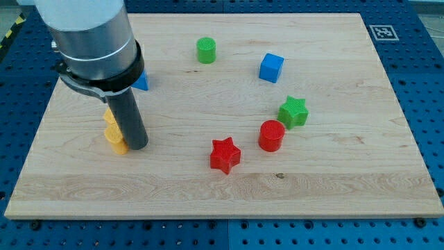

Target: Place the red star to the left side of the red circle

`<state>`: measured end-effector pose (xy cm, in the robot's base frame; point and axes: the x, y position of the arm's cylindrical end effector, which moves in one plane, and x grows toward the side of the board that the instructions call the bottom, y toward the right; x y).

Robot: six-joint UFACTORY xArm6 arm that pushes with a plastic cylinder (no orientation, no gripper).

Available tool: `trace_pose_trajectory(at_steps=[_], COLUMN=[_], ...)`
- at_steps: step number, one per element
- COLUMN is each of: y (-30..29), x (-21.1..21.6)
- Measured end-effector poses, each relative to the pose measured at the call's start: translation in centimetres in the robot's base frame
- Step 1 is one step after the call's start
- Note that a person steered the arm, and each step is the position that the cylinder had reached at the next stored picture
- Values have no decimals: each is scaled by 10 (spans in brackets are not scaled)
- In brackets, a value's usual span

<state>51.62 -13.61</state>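
One view only. My tip [138, 146], a bare rod end effector with nothing to open or close, rests against a yellow block [114, 132]. The red star [225, 155] sits well to its right, near the red circle [272, 135]. Pushing too hard could knock the circle into the green star [294, 111]. The wooden worktop [333, 187] offers ample room.

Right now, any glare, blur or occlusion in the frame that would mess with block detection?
Camera view: sharp, evenly lit, no glare on the wooden board; only soft short shadows under the red star and red circle. My tip and the arm above it partly hide a yellow block and a blue block.
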Motion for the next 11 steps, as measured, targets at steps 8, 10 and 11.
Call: trace_pose_trajectory(at_steps=[8, 10, 11], y=[82, 117, 126], x=[24, 22, 6])
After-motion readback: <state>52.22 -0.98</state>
